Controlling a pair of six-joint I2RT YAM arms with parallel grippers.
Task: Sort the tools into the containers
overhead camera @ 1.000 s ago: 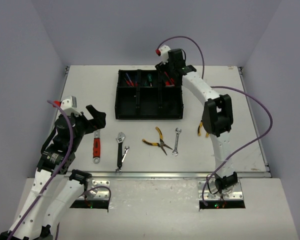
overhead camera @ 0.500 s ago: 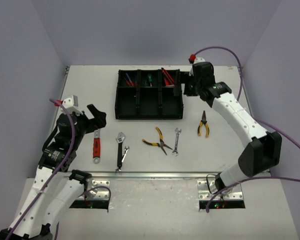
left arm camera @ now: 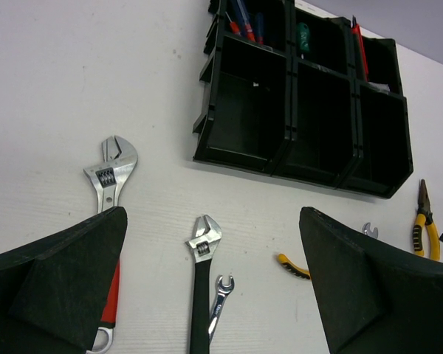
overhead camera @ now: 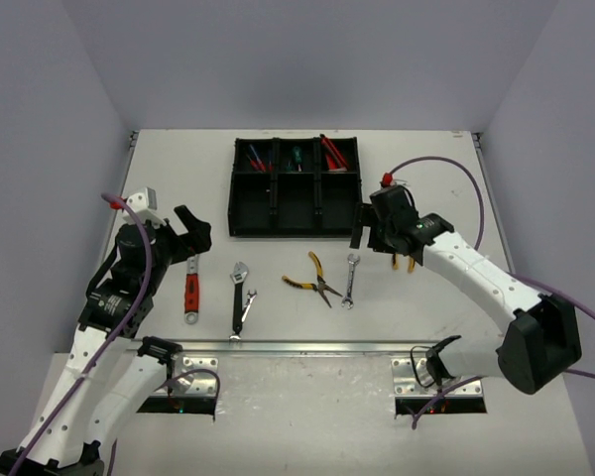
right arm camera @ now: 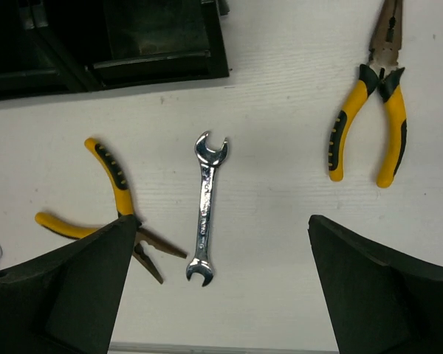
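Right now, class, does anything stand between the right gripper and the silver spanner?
Nothing visible. The right gripper hangs open above the silver spanner; the open pliers and the closed pliers lie to either side, apart from it.

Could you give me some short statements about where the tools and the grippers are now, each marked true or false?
1. The silver open-ended spanner lies on the white table between opened yellow-handled pliers and closed yellow-handled pliers. True.
2. The right gripper grips the closed pliers. False: it is open and empty.
3. The near compartments of the black plastic tray hold wrenches. False: they look empty.
4. The red-handled adjustable wrench lies outside the tray. True.
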